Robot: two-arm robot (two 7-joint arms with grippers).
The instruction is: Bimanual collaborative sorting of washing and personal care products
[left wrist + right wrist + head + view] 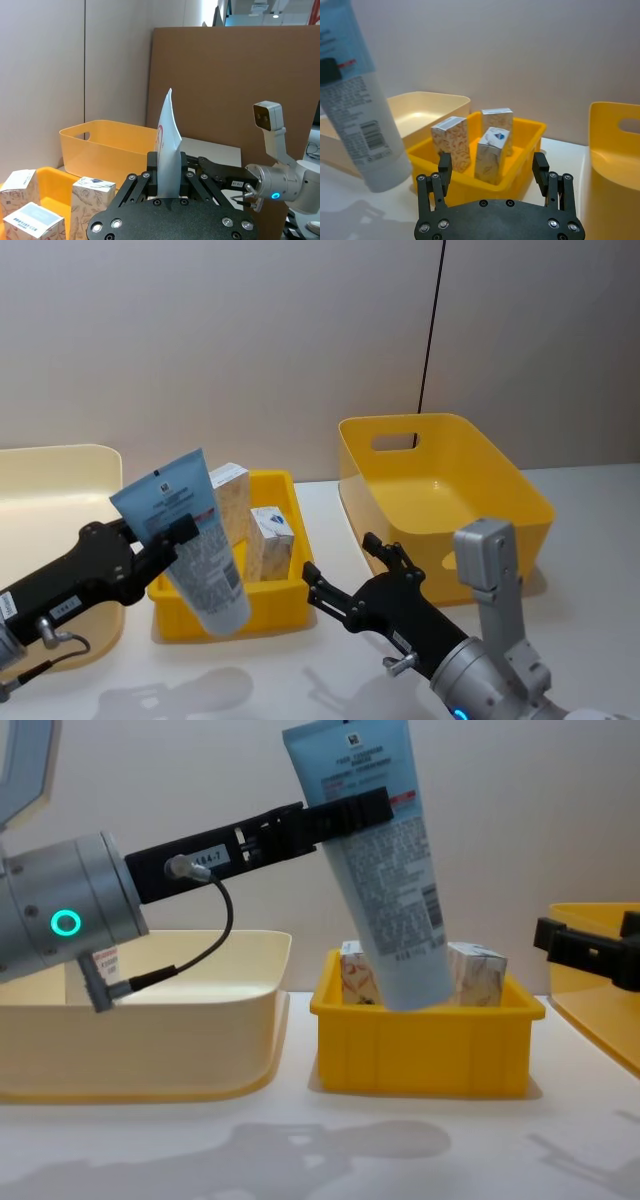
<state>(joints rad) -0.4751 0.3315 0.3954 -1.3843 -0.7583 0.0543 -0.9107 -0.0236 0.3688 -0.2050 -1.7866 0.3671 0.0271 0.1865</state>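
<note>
The pale-blue squeeze tube (215, 575) hangs tilted, cap end down, in the lower left of the head view, over the near left corner of the small yellow tray (280, 610). The left gripper (172, 533) pinches it across its upper body. It looks light, soft-walled and slick, so a hold across the flat width near the stiffer crimp should squash and slip least. The count is one tube and three marbled cartons (451, 142) standing in the tray, light and crushable; beyond them are one cream bin (60, 480) at left, one large yellow handled bin (500, 490) at right, and the right gripper (340, 560), spread and empty, at lower centre.
</note>
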